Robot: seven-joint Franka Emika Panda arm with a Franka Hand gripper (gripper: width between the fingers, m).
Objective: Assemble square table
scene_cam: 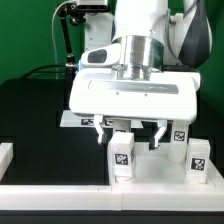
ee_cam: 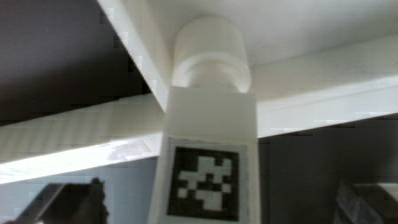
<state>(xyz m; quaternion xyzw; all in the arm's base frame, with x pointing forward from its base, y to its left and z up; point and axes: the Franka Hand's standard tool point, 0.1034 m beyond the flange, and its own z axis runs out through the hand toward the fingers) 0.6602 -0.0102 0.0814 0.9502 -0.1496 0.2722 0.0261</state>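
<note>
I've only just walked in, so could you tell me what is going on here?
A robot arm is assembling a square table. The white tabletop slab rests on the black table, with the arm's hand open just above a tag-marked leg standing upright at the slab's edge. Another leg block stands toward the exterior view's right. Nothing is in the hand.

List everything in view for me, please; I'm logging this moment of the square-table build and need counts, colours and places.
Tabletop slab: one, white, lying on the black mat, under the arm.
Leg blocks: four in the exterior view, white with black tags; one between the open fingers, one behind it, two toward that view's right.
Border bars: white, along the mat's near edge.
Table mat: one, black.
Gripper: one, open, straddling the nearest leg block.
</note>
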